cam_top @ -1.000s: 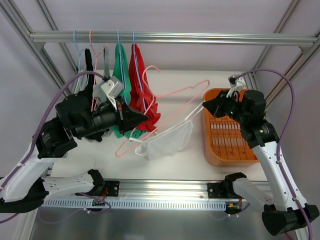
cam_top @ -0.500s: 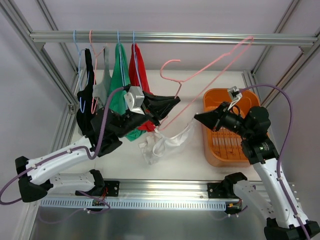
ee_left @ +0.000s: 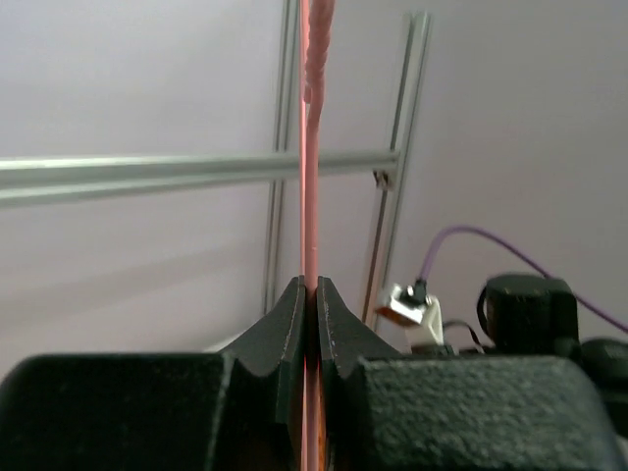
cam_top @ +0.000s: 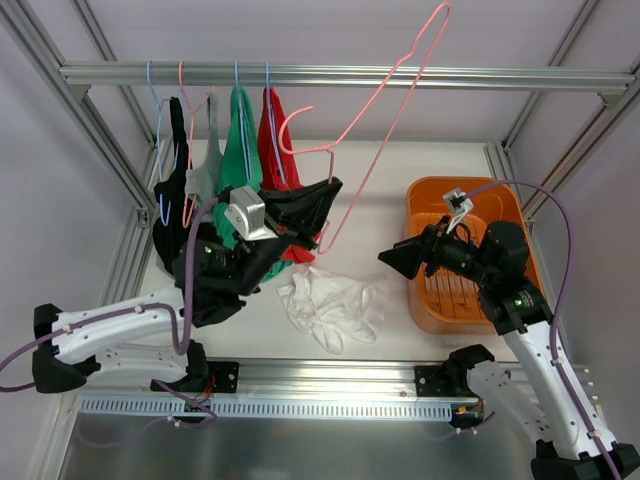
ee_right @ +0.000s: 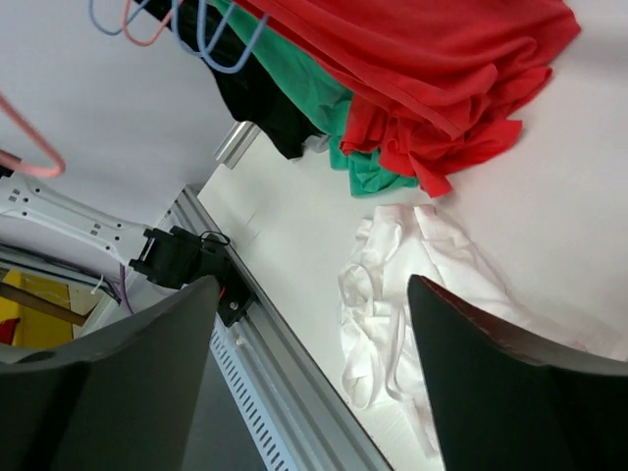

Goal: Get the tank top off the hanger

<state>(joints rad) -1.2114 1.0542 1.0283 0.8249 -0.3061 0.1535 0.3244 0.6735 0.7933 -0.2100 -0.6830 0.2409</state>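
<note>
My left fingers point(ee_left: 290, 324) are pinched together on the thin pink wire of the hanger point(ee_left: 310, 147), holding it bare and raised. My right fingers point(ee_right: 510, 383) stand wide apart with nothing between them. Below them the tank top point(ee_right: 392, 294) lies crumpled on the table point(ee_right: 569, 216), free of the hanger. It looks light, limp and hard to damage, so I judge any bunched fold near its middle would pinch well.

The white table point(cam_top: 385, 195) carries 2 things directly: a crumpled white tank top point(cam_top: 330, 300) lying in a heap near its front edge, and an orange basket point(cam_top: 420, 310) standing just to its right, apart.
</note>
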